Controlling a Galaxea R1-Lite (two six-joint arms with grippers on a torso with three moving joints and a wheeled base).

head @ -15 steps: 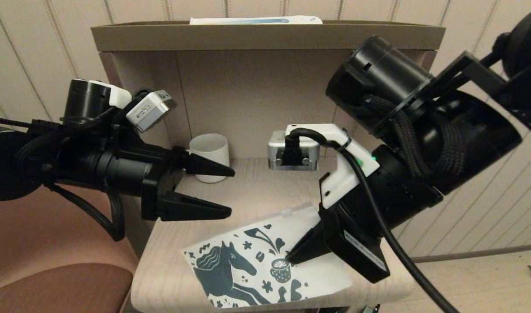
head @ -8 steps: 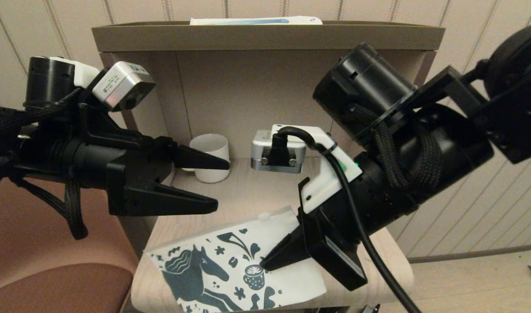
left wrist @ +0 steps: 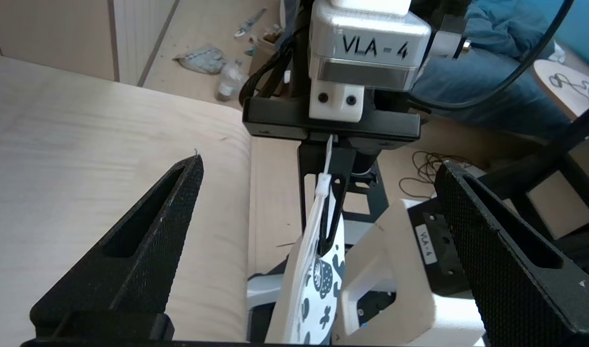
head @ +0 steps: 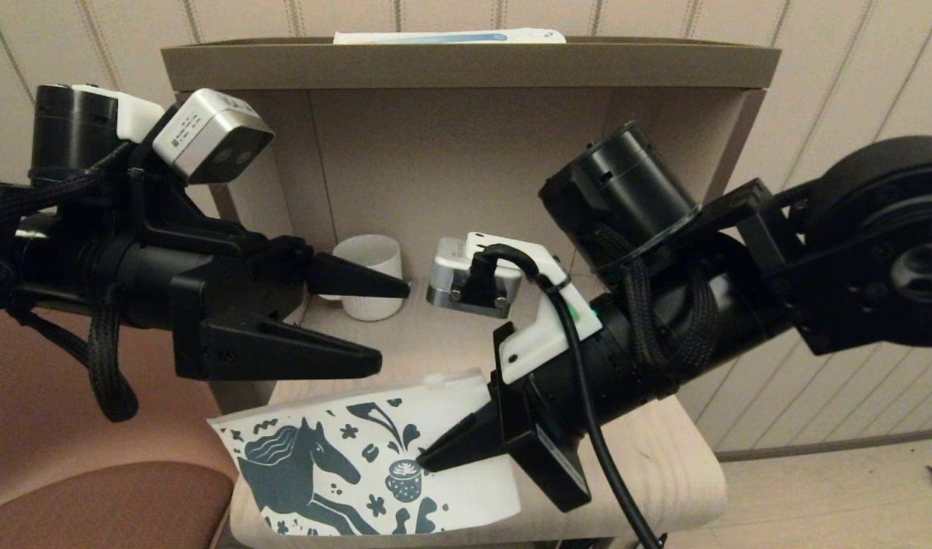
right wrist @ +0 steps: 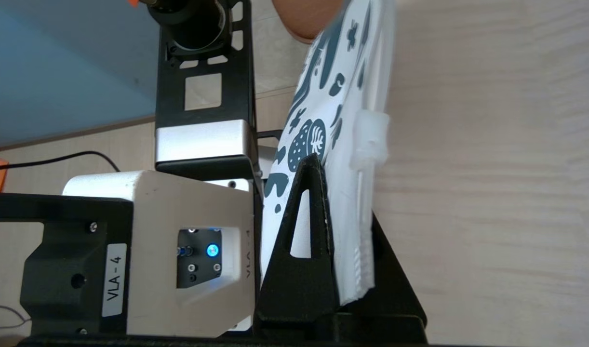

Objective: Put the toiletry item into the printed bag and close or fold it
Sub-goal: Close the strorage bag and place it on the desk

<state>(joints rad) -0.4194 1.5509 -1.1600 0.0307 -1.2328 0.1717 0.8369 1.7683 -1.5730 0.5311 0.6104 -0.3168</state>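
Note:
The printed bag, white with a teal horse and cup, is pinched at its right end by my right gripper, which is shut on it. The bag's left end overhangs the tabletop's left front corner. In the right wrist view the bag runs out from between the fingers of the right gripper, its zip slider showing. My left gripper hovers open just above and behind the bag; in its wrist view the left gripper frames the bag edge-on. The tiny white squeeze tube is out of view.
A cream ribbed mug stands at the back of the wooden tabletop, close behind the left gripper's upper finger. A white-and-blue box lies on the top shelf. A brown seat is at lower left.
My right gripper has dragged the bag to the left and forward, so it now overhangs the table corner. The left arm drew back leftward and rose slightly, still open.

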